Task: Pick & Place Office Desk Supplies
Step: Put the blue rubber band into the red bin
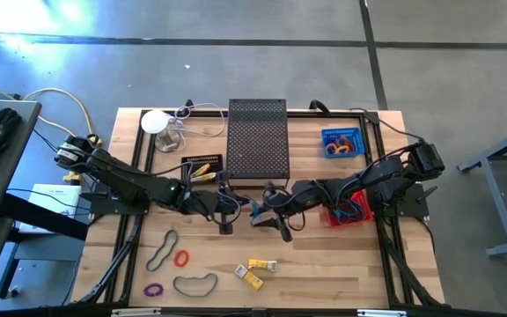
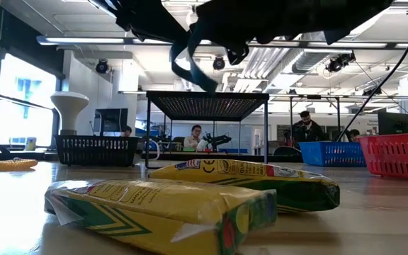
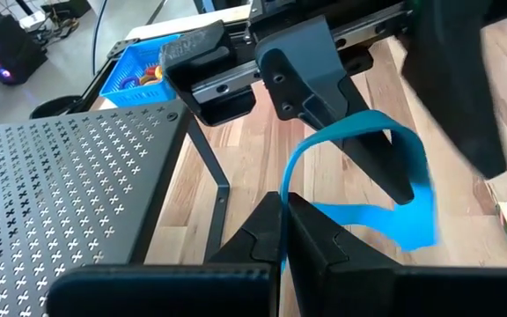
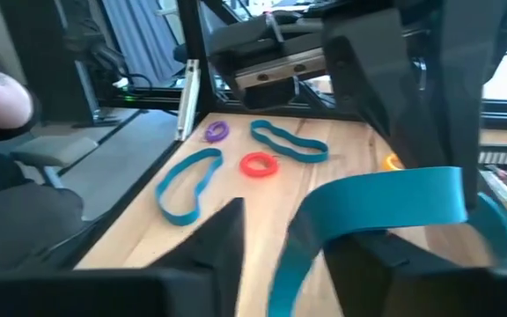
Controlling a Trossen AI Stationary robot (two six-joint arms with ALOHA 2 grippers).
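Bins: blue bin (image 1: 341, 143) holds small colourful loops, while left gripper (image 1: 227, 225) pinches blue band (image 3: 385, 189); right gripper (image 1: 282, 231) state unclear.

Light wooden table (image 1: 324, 264) with dark frame rails along its edges. Back half: black perforated metal stand (image 1: 257, 136) at centre, black basket (image 1: 202, 167) just left of it, white lamp-like object (image 1: 157, 123) at back left, blue basket (image 1: 342, 143) at back right, red basket (image 1: 350, 208) on right side. Front half: two large dark rubber bands (image 1: 162, 251) and (image 1: 195, 283), small red band (image 1: 181, 258), small purple band (image 1: 153, 289), two yellow packs (image 1: 262, 264) and (image 1: 251, 278) close together.
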